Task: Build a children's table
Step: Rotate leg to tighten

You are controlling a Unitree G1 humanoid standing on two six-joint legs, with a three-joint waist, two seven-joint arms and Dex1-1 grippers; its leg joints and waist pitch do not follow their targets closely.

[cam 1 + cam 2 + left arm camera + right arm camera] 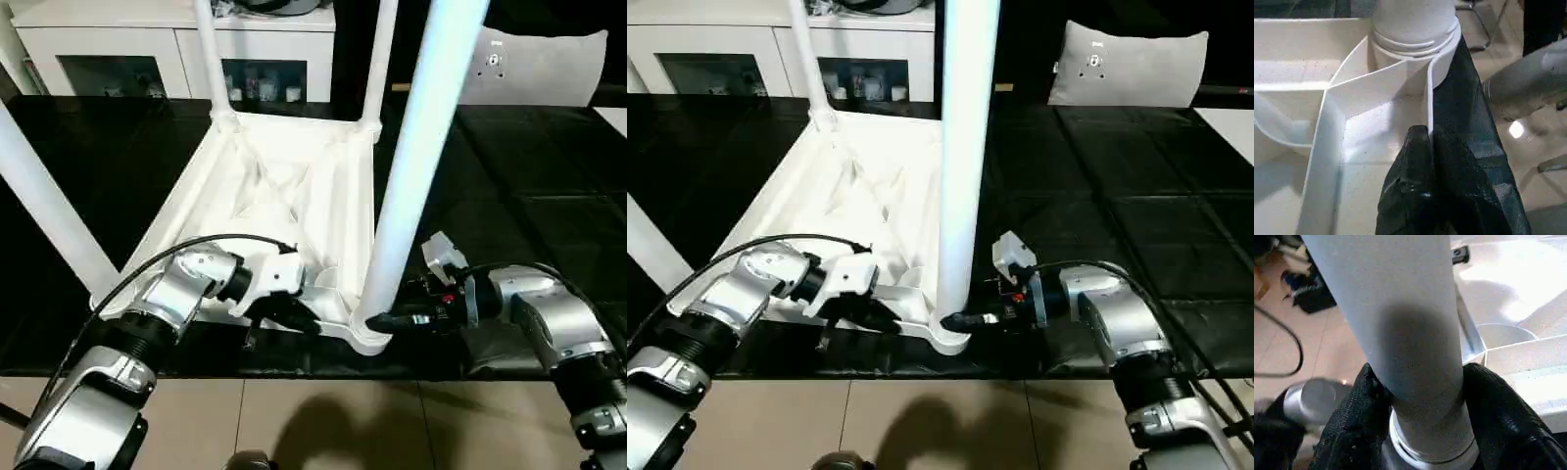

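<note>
Basically the children's table [284, 196] lies upside down on the black mat [529, 186], ribbed underside up, so the corner sockets face upward and legs can be dropped in from above. Four legs stand up out of the corners: two far ones by the white cabinet [118, 39], one at the left edge, and the near-right leg [411, 166] closest to the camera. The right gripper [385, 319] sits low at that leg's base, right at the near-right socket [364, 338]; in the right wrist view its two black fingers [1356, 431] wrap either side of the leg just above the ringed collar, closed on it. A low grip makes sense here, since that is where pushing or twisting the leg home into the socket gets the most control. The left gripper [284, 311] is on the table's near rim [1428, 105], beside the same corner; the left wrist view shows its fingers pinched together over the thin upright wall, so it is clamped on the table itself. Likely that is bracing, holding the top from sliding or turning on the mat while the other arm works the leg. The collar rings look close to the socket lip, but whether the leg is fully seated cannot be told. Judging by four legs up, the build looks near done. A grey cushion [549, 64] lies well apart at the far right.
</note>
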